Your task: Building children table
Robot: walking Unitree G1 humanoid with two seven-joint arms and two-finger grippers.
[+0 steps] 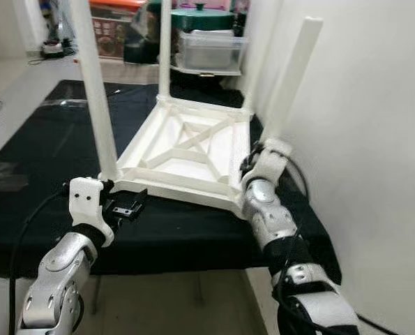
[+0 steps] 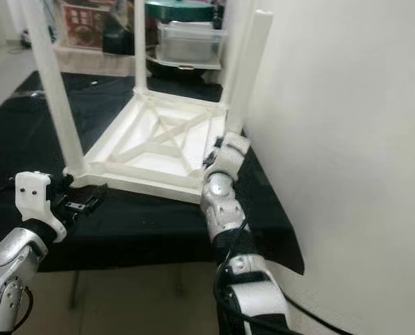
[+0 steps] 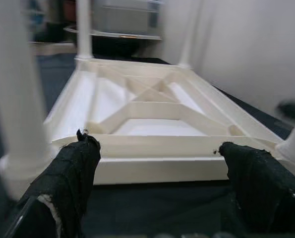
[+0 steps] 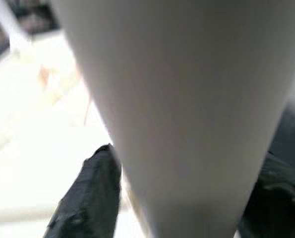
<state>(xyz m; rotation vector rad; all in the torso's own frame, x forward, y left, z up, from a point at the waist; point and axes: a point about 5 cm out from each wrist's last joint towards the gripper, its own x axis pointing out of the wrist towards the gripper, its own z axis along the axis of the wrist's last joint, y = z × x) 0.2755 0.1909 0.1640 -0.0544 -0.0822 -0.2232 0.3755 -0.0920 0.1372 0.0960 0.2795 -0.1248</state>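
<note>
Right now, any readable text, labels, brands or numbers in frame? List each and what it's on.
No text can be read.
Red box behind the black mat: print on its face, too small and blurred to read.
Upturned white table, its legs, clear tub: no markings visible.

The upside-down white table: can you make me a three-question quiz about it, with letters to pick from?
1. Where does the upside-down white plastic table lie?
A. on the black cloth-covered surface
B. on the bare floor
C. on a chair

2. How many white round legs stick up?
A. one
B. two
C. four

3. What is the right gripper doing?
A. hanging idle
B. closing round the near right leg
C. holding a cup

Answers: 1 A, the black cloth shows all round it. 2 C, one leg rises at each corner. 3 B, the right wrist view has a black finger on each side of the leg; the left gripper is open before the table's edge.
</note>
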